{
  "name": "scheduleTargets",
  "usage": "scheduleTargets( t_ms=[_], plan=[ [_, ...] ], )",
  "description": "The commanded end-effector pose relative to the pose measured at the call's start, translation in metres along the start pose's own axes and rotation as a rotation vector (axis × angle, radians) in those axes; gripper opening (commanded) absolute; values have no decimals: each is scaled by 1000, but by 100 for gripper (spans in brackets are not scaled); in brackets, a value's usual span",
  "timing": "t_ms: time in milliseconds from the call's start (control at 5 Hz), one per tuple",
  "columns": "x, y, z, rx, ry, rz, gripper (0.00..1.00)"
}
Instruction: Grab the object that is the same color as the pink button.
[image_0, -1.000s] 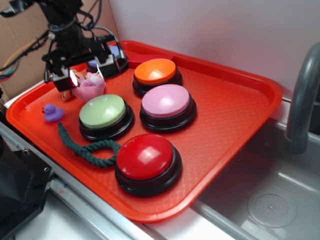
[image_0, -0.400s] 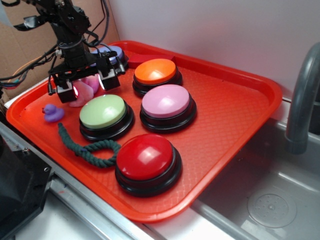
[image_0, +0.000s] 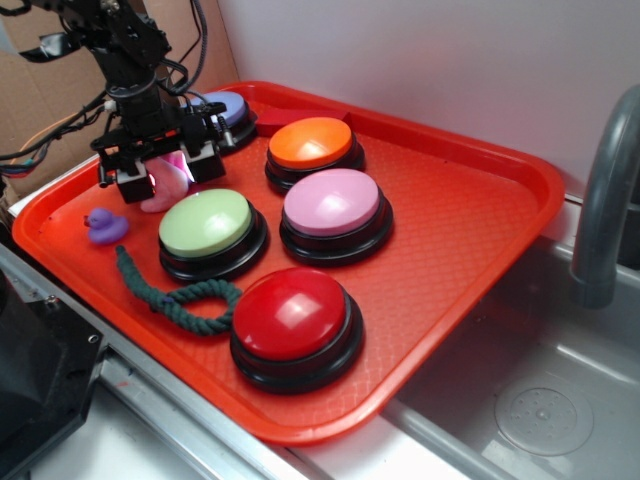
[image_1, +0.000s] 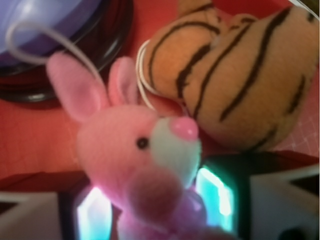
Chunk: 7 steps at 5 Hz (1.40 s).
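On the left we see brown cardboard (image_0: 40, 90) behind the arm, and in the middle a red tray (image_0: 450, 220) that serves as the surface. Behind it stands a pale wall (image_0: 420, 60), and on the right a grey sink (image_0: 540, 400) with a grey tap (image_0: 605, 200).

On the surface, going from left to right, there is a small purple duck (image_0: 104, 225), a dark green rope (image_0: 180, 295), a green button (image_0: 207, 225), a blue-purple button (image_0: 228, 108) at the back, a red button (image_0: 290, 315) at the front, an orange button (image_0: 311, 142), and the pink button (image_0: 333, 203) in the centre.

The black arm (image_0: 125, 50) comes down from the upper left, nearly upright, and its tool (image_0: 160, 172) points down at the back left part of the tray. The two fingers (image_0: 205, 160) stand on either side of the pink rabbit toy (image_0: 165, 185) and the tool is closing on it.

In the wrist view the pink rabbit toy (image_1: 145, 160) fills the middle, between the lit pads (image_1: 215, 192), with its ears up and a white string loop (image_1: 30, 35) lying over the blue-purple button (image_1: 50, 20). A striped orange tiger toy (image_1: 240, 75) lies just beside it on the right; they look to be touching.
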<state>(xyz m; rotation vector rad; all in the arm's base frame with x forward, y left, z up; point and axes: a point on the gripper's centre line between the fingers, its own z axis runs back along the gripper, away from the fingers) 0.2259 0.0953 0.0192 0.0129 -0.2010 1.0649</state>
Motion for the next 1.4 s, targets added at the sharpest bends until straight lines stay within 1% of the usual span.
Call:
scheduleTargets(
  t_ms=[0,200,400,600,800,1000,1200],
  plan=[
    [9,-9,33,-3,-5,-185,0],
    [-7,-23,64,1,1,-326,0],
    [-26,-31,100,-29,57,-524,0],
    [-66,-28,142,-101,82,-764,0],
    [-86,-19,156,-119,140,-916,0],
    [-97,-14,153,-91,174,-941,0],
    [-86,-15,152,-44,181,-827,11]
  ],
)
